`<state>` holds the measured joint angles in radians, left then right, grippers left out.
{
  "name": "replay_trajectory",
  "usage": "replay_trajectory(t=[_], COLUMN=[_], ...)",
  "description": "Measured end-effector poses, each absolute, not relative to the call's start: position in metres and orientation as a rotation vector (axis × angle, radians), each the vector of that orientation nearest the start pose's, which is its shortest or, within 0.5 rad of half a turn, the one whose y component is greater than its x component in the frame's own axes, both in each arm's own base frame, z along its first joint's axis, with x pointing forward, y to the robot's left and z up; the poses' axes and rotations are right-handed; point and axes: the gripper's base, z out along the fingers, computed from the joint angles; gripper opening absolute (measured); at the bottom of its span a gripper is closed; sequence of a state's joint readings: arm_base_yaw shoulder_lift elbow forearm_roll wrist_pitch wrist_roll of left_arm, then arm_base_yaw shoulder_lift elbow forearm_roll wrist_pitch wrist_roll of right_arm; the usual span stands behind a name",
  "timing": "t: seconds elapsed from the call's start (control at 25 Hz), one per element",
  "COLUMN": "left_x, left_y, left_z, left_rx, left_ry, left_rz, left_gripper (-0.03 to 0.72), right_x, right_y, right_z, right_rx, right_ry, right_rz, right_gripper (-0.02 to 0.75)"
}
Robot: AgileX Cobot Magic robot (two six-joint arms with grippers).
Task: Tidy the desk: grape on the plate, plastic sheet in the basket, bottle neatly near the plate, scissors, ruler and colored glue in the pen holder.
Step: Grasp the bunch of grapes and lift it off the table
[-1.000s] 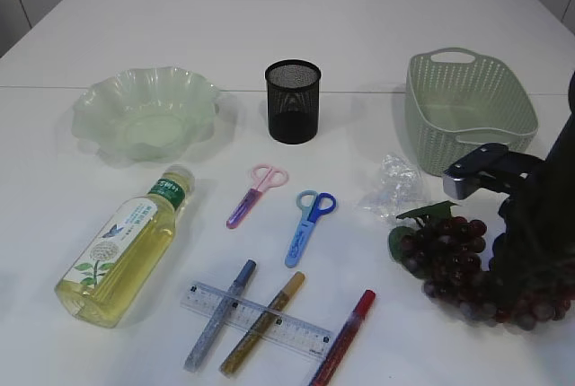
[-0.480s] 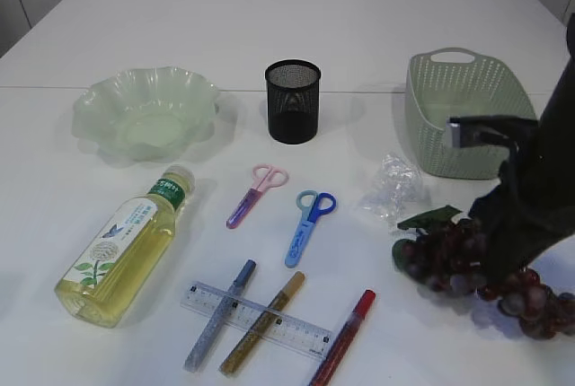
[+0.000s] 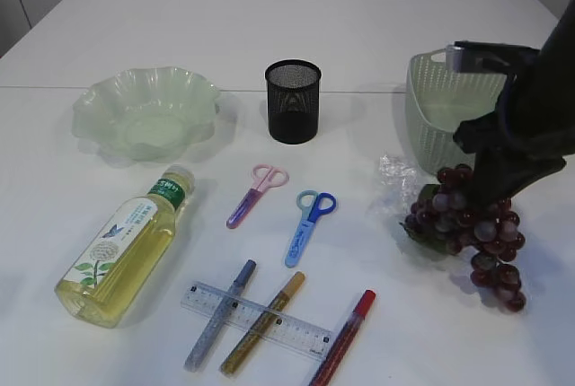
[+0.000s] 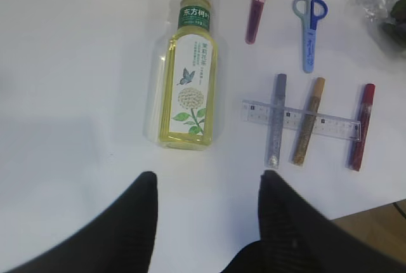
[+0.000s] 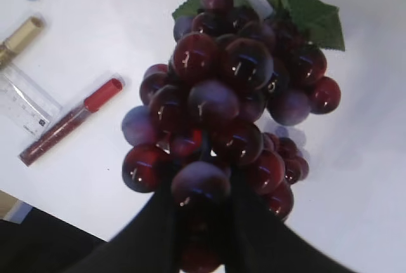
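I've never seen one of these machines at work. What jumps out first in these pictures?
The dark red grape bunch dangling from the right gripper on the right, in front of the green basket. Next, the yellow bottle lying on its side at front left, below the frilly green plate. Glue pens cross a ruler at front centre.

the right arm [image 3: 526,135] is matte black with a silvery block on top; its jaws are black.
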<state>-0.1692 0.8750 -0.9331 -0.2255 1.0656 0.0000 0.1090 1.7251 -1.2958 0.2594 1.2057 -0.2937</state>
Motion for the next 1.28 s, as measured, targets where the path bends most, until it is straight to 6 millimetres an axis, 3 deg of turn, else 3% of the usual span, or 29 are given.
replay_trajectory(t=[0.56, 0.84, 1.28], left_x=[0.143, 0.142, 0.14], left_y=[-0.044, -0.048, -0.055], left_z=[0.353, 0.354, 0.354], left_rx=[0.151, 0.139, 0.185], left_ry=[2.485, 2.481, 2.483], left_rz=[-0.396, -0.46, -0.558], left_gripper=[0.379, 0.379, 0.379], right_x=[0.298, 0.292, 0.266], right_y=[0.057, 0.065, 0.077], right_z=[0.302, 0.313, 0.353], right_rx=[-0.361, -0.308, -0.271], right_ry=[2.892, 2.847, 2.686], right_rz=[0.399, 0.546, 0.795], right_gripper=[0.14, 0.139, 0.138])
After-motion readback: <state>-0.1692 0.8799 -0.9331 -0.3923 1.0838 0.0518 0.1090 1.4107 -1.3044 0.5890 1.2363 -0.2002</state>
